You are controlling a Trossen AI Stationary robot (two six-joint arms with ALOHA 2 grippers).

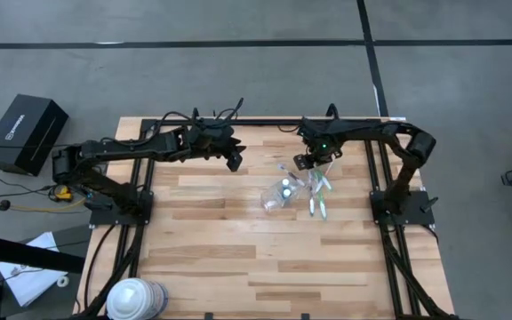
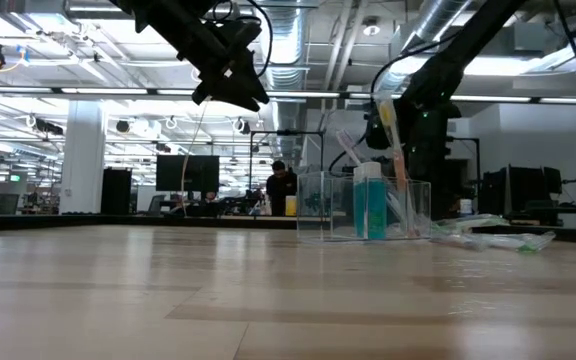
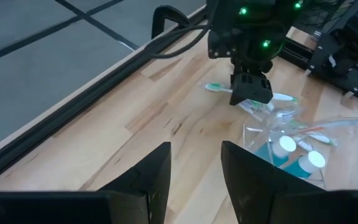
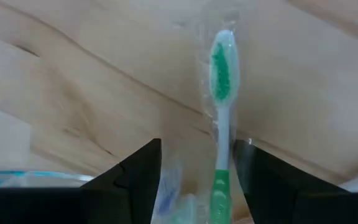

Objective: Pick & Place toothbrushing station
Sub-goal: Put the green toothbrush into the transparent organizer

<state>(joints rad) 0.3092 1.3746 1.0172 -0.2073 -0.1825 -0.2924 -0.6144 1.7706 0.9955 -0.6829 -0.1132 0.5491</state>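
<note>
A clear plastic cup [image 1: 278,197] stands right of centre on the wooden table [image 1: 220,258] in the overhead frame, holding blue tubes [image 2: 369,202] with white caps and at least one toothbrush, while wrapped pastel toothbrushes [image 1: 319,197] lie scattered just to its right. The right tool [image 1: 307,163] hovers close above the cup's upper right, fingers apart around a green toothbrush [image 4: 221,112] in clear wrap that lies on the wood; whether the fingers touch it cannot be made out. The left tool [image 1: 236,160] hangs over the table's upper middle, well clear of the cup, fingers apart and empty. A black box [image 1: 27,133] with unreadable white lettering sits on the floor at left, a white-and-blue roll [image 1: 134,298] at the table's lower left corner is cut off by the frame edge, and a person [image 2: 281,188] shows far behind in the level view
</note>
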